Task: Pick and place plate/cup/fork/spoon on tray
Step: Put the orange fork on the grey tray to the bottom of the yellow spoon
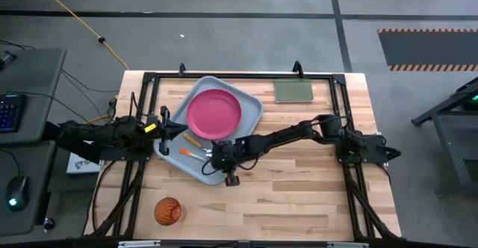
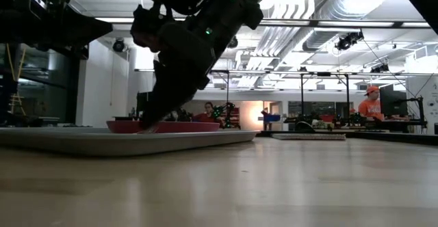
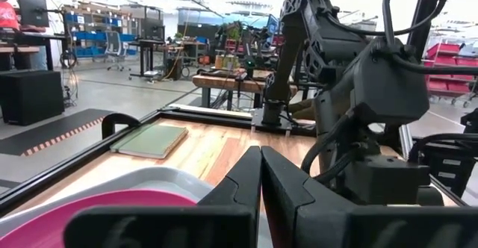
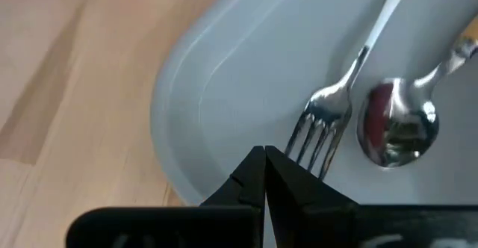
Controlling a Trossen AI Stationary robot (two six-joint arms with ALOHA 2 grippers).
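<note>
Fork (image 4: 340,102) and spoon (image 4: 399,121) lie side by side on the tray (image 4: 224,76).

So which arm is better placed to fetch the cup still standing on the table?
Probably the left. The cup stands on the left arm's side. The left gripper waits shut at the tray's edge, carrying nothing. The right gripper, also shut, is stretched out over the tray.
</note>
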